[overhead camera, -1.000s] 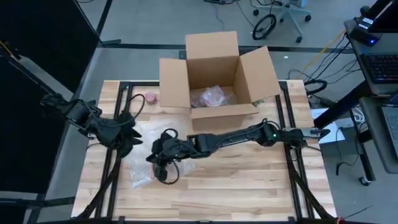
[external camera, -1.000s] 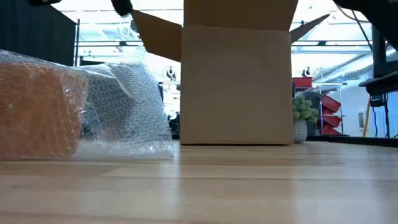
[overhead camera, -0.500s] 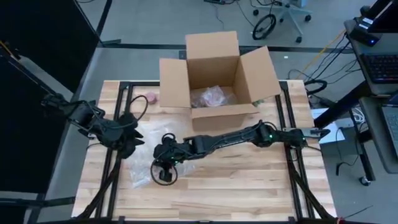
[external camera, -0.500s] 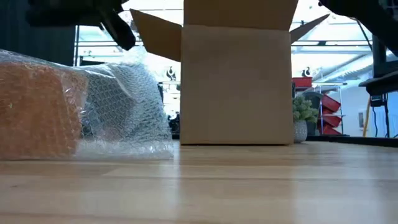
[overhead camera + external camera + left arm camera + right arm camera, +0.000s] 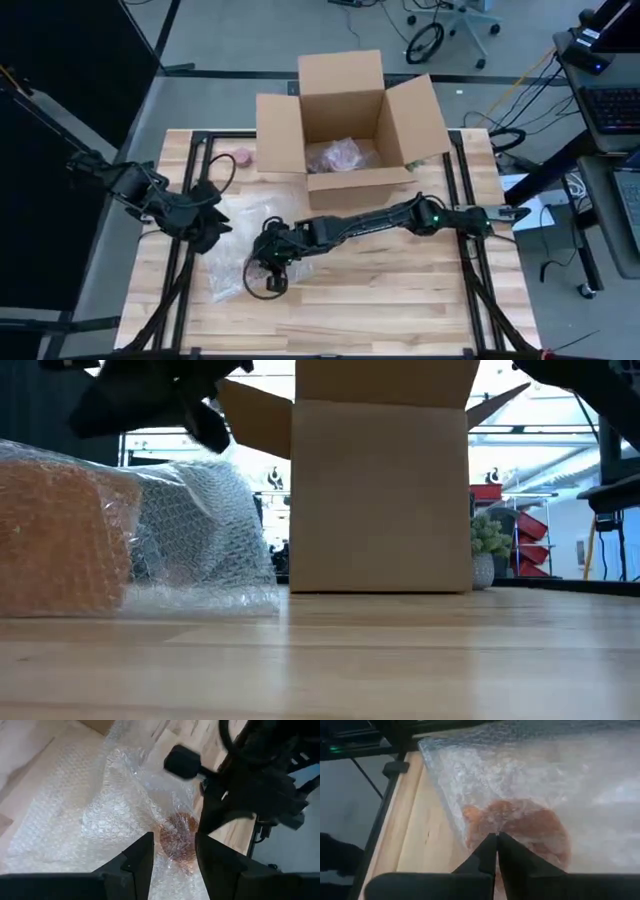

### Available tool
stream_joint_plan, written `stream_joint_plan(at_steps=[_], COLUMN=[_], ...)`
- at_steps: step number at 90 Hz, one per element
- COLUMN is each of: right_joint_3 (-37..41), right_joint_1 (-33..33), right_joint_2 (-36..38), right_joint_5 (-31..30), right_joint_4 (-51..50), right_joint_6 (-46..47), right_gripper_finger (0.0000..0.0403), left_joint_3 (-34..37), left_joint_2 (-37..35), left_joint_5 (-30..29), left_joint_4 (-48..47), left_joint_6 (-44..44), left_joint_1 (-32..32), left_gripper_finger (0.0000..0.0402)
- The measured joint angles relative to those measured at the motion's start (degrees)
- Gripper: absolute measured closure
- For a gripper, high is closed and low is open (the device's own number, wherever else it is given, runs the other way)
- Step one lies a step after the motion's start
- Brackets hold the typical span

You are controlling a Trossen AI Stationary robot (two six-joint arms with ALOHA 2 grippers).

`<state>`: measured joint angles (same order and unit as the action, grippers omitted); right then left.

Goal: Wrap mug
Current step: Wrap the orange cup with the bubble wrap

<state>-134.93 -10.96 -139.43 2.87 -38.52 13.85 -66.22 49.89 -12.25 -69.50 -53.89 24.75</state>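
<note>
Closed above the bubble wrap (image 5: 530,780), the right gripper (image 5: 268,262) should fold it snugly over the orange mug (image 5: 520,827), lower left of centre, while the left gripper (image 5: 172,851), fingers apart, stays beside it.

The right arm stretches low across the table from its right side toward the left, its right gripper (image 5: 270,262) pointed down with the fingers (image 5: 487,854) pressed together. The left arm reaches in from the left edge, and its left gripper (image 5: 207,228) holds its fingers (image 5: 142,860) apart.
</note>
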Motion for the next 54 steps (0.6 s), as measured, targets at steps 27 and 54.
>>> stream_joint_plan(at_steps=[27,54], right_joint_3=[-0.2,3.6], right_joint_1=[-0.9,-2.9], right_joint_2=[12.0,10.1], right_joint_5=[-6.9,-9.7], right_joint_4=[-16.2,-21.7], right_joint_6=[2.9,11.3], right_gripper_finger=[0.0403,0.0403], left_joint_3=[0.0,0.0], left_joint_2=[0.7,6.6], left_joint_5=[0.7,3.7], left_joint_4=[-2.0,-3.7], left_joint_6=[-1.3,0.4], left_joint_1=[0.0,-0.9], left_gripper_finger=[0.027,0.027])
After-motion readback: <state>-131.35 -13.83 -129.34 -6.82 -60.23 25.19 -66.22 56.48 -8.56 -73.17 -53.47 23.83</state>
